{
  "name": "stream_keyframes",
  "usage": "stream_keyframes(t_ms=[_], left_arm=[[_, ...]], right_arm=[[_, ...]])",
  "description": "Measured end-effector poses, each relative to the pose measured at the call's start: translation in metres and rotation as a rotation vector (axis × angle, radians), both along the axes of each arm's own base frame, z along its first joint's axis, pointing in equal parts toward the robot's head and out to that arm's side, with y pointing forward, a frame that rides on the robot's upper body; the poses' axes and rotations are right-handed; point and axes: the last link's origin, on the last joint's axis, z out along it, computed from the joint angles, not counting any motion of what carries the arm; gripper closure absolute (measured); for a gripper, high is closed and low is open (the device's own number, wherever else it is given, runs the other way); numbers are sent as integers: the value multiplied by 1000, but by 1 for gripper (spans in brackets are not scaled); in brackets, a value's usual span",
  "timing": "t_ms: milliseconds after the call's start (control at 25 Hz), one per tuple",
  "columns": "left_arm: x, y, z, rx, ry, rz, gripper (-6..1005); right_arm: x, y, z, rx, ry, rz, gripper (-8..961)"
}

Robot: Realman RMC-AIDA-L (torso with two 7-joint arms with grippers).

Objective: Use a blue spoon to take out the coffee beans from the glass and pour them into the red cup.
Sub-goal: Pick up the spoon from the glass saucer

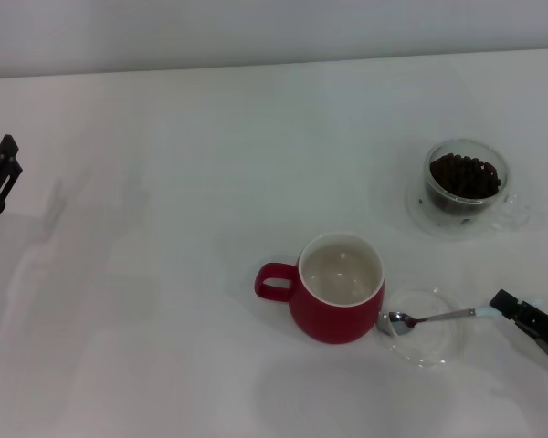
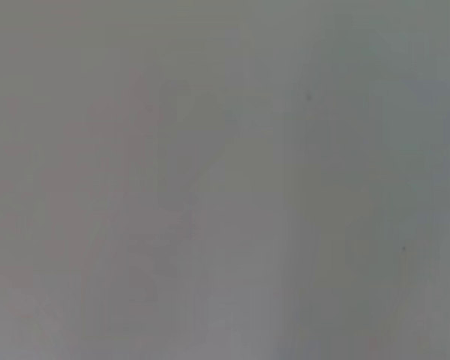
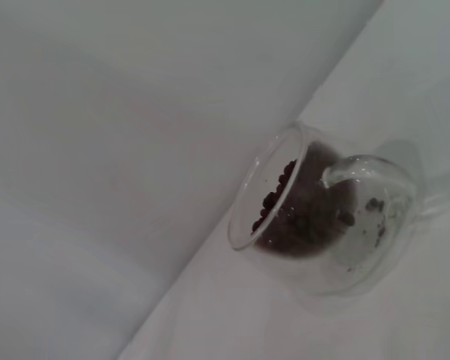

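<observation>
The red cup stands upright mid-table, its handle toward my left and its cream inside empty. The blue spoon lies with its metal bowl on a flat clear saucer just right of the cup. My right gripper is shut on the end of the spoon's pale handle, low over the table at the right edge. The glass holds the coffee beans at the back right. It also shows in the right wrist view, with the beans inside. My left gripper is parked at the far left edge.
The glass stands on a second clear saucer. The white table stretches bare between the cup and the left gripper. The left wrist view shows only a plain grey surface.
</observation>
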Motion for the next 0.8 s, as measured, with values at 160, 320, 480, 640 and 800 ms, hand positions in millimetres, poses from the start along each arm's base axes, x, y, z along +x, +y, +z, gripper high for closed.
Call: stream_keyframes(t_ms=[160, 320, 480, 640, 800], left_arm=[[0, 0, 0, 1, 0, 1, 269], [0, 0, 0, 0, 1, 1, 269], [0, 0, 0, -1, 2, 0, 269], [0, 0, 0, -1, 2, 0, 270], [-1, 0, 0, -2, 4, 1, 270]], right_arm=[[0, 0, 0, 1, 4, 1, 784], [-4, 1, 4, 14, 20, 24, 791], [-4, 1, 17, 37, 18, 64, 797], [0, 2, 31, 53, -9, 85, 802], [7, 2, 46, 86, -32, 71, 804]])
